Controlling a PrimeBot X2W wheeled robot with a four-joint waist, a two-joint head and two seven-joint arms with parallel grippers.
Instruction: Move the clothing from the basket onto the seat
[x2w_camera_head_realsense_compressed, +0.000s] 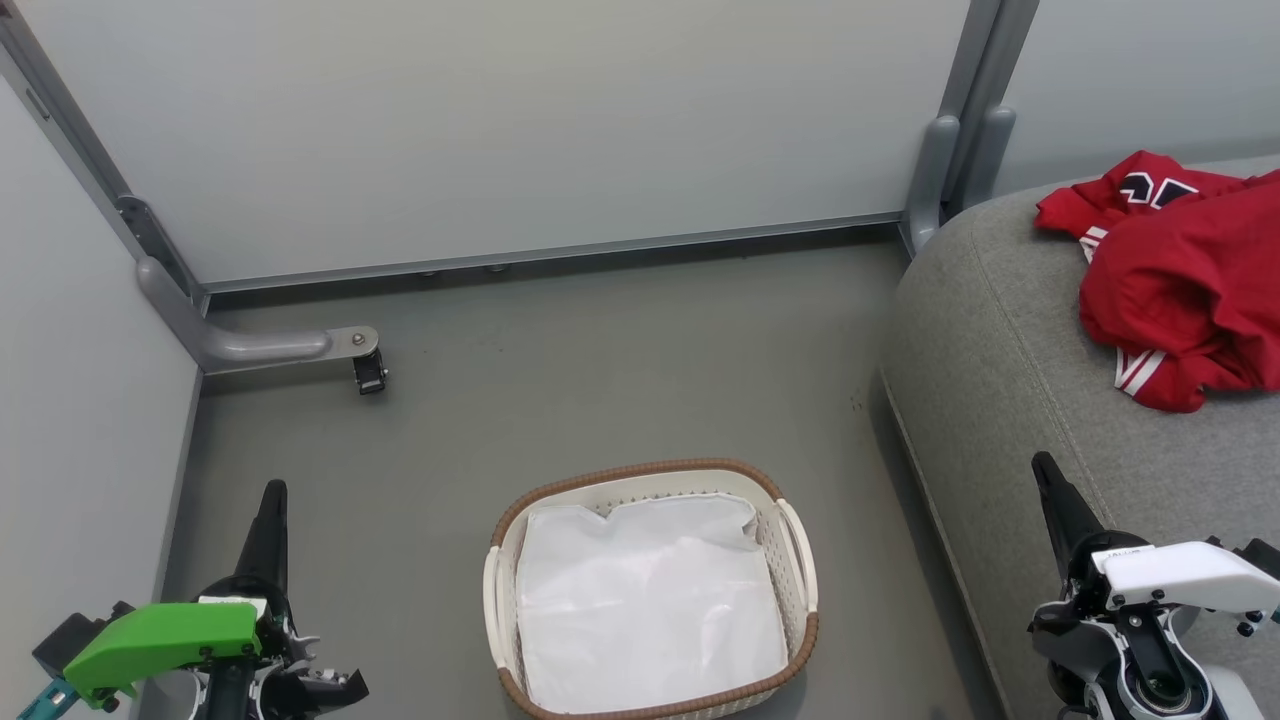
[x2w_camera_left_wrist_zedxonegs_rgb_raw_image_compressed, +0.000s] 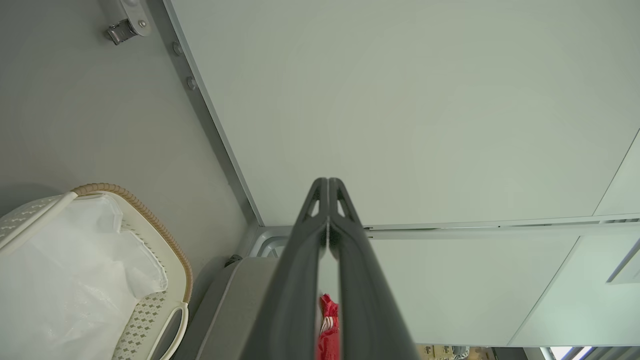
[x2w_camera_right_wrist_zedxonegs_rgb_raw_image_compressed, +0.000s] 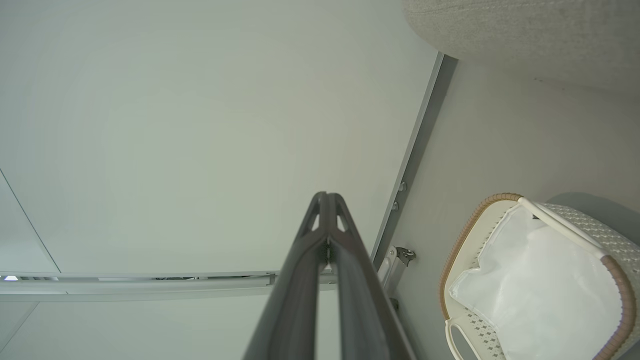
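While the clothing (x2w_camera_head_realsense_compressed: 1180, 270) lies heaped on the seat (x2w_camera_head_realsense_compressed: 1000, 350), well to the right of the basket (x2w_camera_head_realsense_compressed: 640, 468) and beyond it, nothing but a white liner (x2w_camera_head_realsense_compressed: 650, 600) is seen inside the basket. The left gripper (x2w_camera_head_realsense_compressed: 273, 495) is held to the basket's left and the right gripper (x2w_camera_head_realsense_compressed: 1043, 468) to its right. The fingers of both are pressed together, and nothing is gripped. The carrying step is still to be done, with the red clothing not yet delivered. What is called for next is to pick up the clothing from the seat and put it into the basket, after which the arms could be drawn clear of the basket.
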